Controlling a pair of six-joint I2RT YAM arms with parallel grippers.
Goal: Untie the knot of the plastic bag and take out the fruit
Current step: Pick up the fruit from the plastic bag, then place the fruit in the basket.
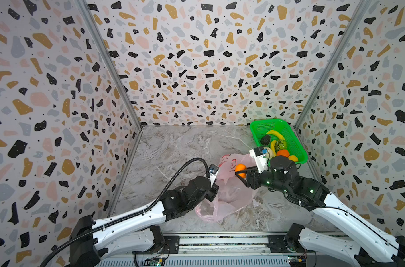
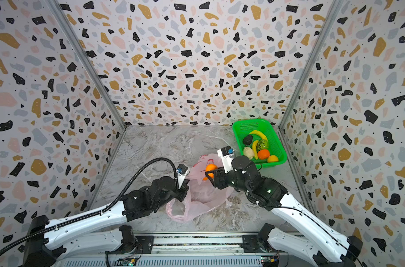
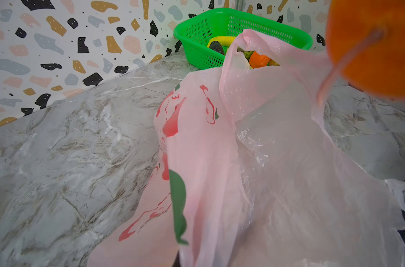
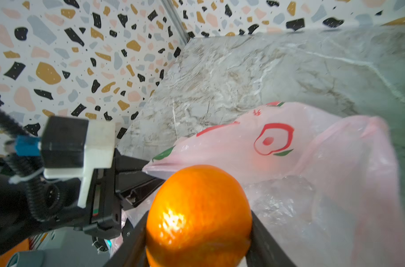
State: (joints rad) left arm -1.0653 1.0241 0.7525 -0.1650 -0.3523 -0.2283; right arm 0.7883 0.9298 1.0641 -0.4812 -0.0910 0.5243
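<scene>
One limp, open-mouthed pink plastic bag, pinched by the closed left gripper. Two orange fruits: basket tangerine, and held tangerine clamped between right gripper's half-spread jaws.

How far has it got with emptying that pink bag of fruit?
Done so far: the bag gapes open, no knot visible, and several fruits already sit in the green basket. In hand: the left gripper pinches the bag's edge while the right gripper holds an orange above it. Left: setting that orange down, probably in the basket. I see no more fruit through the bag.
</scene>
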